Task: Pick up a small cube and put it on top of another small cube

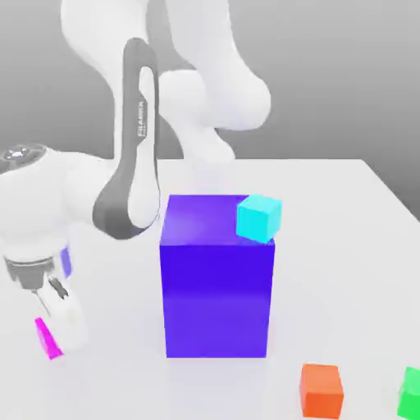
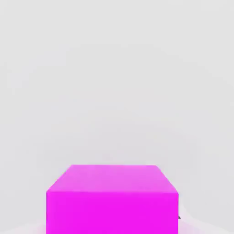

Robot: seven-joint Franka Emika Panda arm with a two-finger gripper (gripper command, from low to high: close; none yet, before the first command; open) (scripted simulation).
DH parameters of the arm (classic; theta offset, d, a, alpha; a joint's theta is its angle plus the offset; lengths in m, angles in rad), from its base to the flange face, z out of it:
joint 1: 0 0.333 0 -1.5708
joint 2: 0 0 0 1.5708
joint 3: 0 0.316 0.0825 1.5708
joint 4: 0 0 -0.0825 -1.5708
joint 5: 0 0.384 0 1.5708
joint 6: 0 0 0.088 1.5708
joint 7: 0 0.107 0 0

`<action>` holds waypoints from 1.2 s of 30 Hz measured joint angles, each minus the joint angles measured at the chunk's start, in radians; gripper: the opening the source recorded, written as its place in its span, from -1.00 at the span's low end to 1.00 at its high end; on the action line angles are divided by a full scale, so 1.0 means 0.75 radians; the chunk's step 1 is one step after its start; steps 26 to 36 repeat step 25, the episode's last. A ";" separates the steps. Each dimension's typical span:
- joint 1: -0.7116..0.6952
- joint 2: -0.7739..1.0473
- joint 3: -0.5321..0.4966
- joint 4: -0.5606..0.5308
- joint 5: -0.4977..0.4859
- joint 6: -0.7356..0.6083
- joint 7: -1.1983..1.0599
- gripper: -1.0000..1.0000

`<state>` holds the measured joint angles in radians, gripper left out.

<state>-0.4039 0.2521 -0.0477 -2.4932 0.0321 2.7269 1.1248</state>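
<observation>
"Toward the exterior view's left, on the smooth white table [image 1: 369, 271], see a two-finger gripper [image 1: 60, 336]?"

"Yes. Tilted, narrowed onto a plain magenta cube [image 1: 49, 339]. Low down, by the look of it; can't tell if touching the table or just clear."

"And behind the wrist?"

"Just a sliver of a blue-violet shape [image 1: 66, 261], mostly hidden."

"Moving right?"

"Next, near the middle, a large glossy deep-blue block [image 1: 216, 299], well in from the far edge. At its top's near right corner, a small bright cyan cube [image 1: 259, 217]."

"Further right?"

"Nearer the camera, a small matte orange-red cube [image 1: 321, 392], then a small bright green cube [image 1: 411, 395], cut by the picture's border."

"So, how far along?"

"Grasp apparently made; not stacked on another small cube. Still to do: lift, carry, line up, lower, release, back off."

"Onto which cube?"

"Can't say; not named in the task. Must go clear of the big block, probably."
</observation>
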 joint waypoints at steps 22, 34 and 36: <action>0.878 0.256 0.417 0.405 -0.334 -0.160 0.562 1.00; 0.878 0.256 0.417 0.405 -0.334 -0.160 0.562 1.00; 0.878 0.256 0.417 0.405 -0.334 -0.160 0.562 1.00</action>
